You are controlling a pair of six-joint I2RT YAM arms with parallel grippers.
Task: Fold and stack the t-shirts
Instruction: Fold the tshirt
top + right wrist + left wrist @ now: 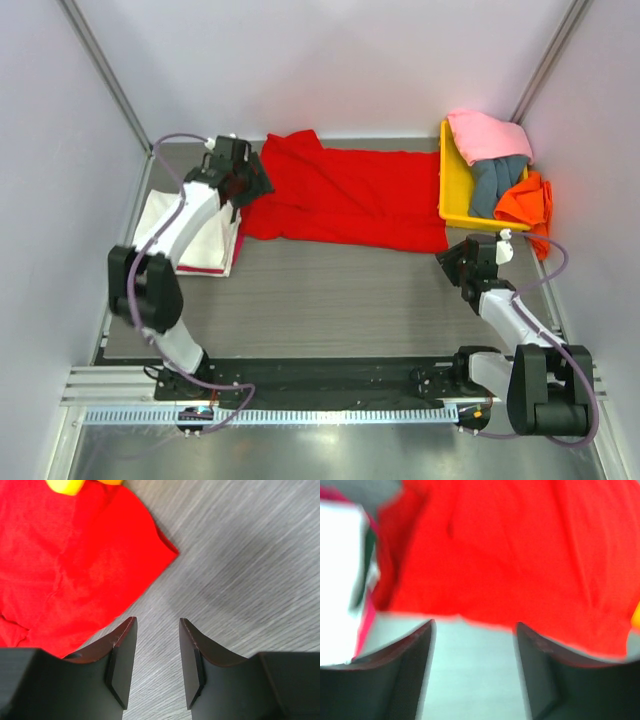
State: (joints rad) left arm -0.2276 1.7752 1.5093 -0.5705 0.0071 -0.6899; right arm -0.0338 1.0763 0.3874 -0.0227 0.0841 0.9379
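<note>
Red t-shirt (pixel 350 195) lies rumpled across the far side of the desk (pixel 330 290), left hand (pixel 475 665) and right hand (pixel 157 655) both spread and empty beside its ends; risk: an uneven grasp would bunch the loose cloth.

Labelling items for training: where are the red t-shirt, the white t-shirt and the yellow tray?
red t-shirt (pixel 350 195), top view, middle of the cloth.
white t-shirt (pixel 213 250), top view, near right part.
yellow tray (pixel 455 190), top view, bare left side.
</note>
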